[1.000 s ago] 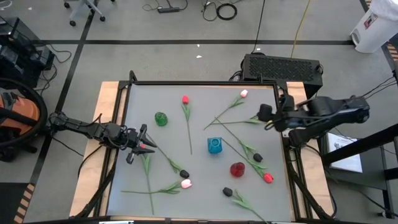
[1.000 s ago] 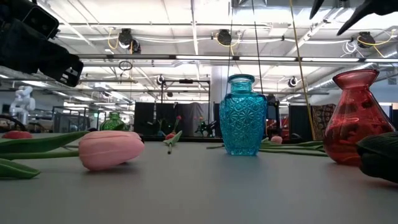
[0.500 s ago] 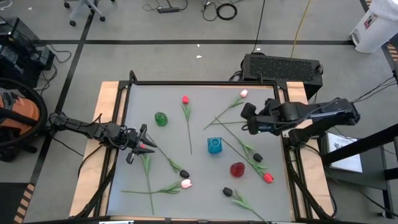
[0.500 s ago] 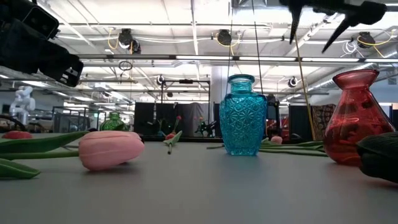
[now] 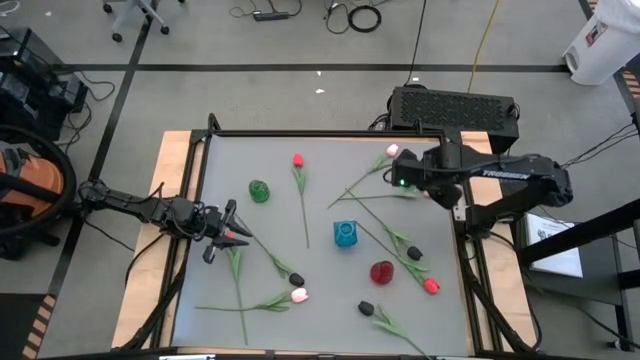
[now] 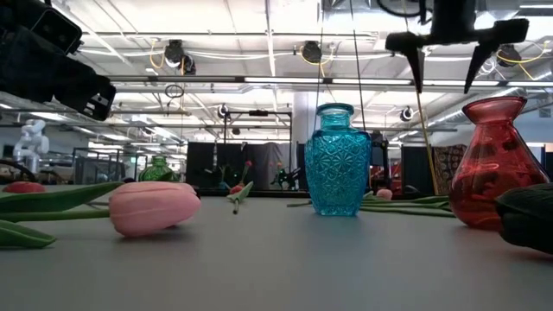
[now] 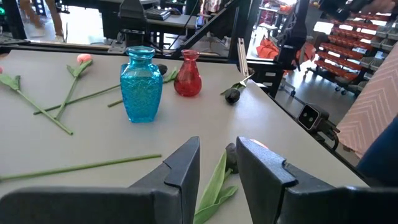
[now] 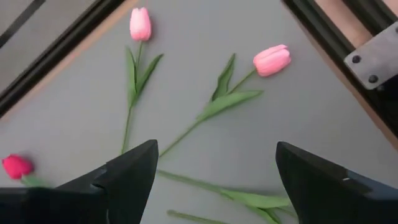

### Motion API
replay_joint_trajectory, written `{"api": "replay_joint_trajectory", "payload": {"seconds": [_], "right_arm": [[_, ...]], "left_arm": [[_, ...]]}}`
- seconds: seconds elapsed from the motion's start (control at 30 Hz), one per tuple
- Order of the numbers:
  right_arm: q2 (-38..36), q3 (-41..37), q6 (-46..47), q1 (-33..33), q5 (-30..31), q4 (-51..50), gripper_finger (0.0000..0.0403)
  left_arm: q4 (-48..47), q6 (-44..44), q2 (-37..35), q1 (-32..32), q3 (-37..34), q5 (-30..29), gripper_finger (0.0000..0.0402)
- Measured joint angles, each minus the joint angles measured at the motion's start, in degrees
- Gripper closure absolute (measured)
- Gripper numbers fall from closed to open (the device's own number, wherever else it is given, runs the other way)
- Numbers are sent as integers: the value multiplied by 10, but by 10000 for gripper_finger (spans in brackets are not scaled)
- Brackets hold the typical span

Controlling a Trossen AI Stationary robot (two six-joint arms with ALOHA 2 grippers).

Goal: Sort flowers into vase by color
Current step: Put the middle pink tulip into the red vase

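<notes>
While right gripper point(image 5: 400, 180) hangs jaws wide, empty, above far-right counter point(image 5: 270, 150), I judge main risk: crossed stems there; closing on pink tulip point(image 8: 271, 60) may drag neighbour stem or second pink tulip point(image 8: 140, 24). Flowers all lie on counter, none in vases. Left gripper point(image 5: 232, 235) at left edge, jaws part-open, empty, above counter. Blue vase point(image 5: 345, 234), red vase point(image 5: 381, 271), green vase point(image 5: 259, 190) stand mid-counter; I see tipping risk on sweep.

Table top point(image 5: 320, 290): smooth, matt grey sheet; black metal frame, bare light wood edging. Blue vase point(image 6: 337, 160): clear glass, faceted cut pattern, glossy. Red vase point(image 6: 492, 164): smooth glossy glass. Tulip heads, e.g. pink tulip point(image 6: 154, 207): matt, soft-looking. Left gripper point(image 7: 217, 171) fingers: matt black plastic.
</notes>
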Motion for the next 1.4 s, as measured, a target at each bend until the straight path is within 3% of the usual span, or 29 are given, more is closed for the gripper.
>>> {"api": "replay_joint_trajectory", "payload": {"seconds": [0.33, 0.53, 0.83, 1.17, 1.4], "right_arm": [[-9, -68, -194, -168, -102, 104, 85], [-9, -130, -246, -233, -155, 206, 85], [-9, -213, -237, -267, -204, 225, 85], [-9, -288, -132, -267, -204, 372, 85], [-9, -327, -119, -266, -201, 388, 85]], "left_arm": [[0, 0, 0, 0, 0, 0, 290], [0, 0, 0, 0, 0, 0, 290], [0, 0, 0, 0, 0, 0, 290], [0, 0, 0, 0, 0, 0, 290], [0, 0, 0, 0, 0, 0, 290]]}}
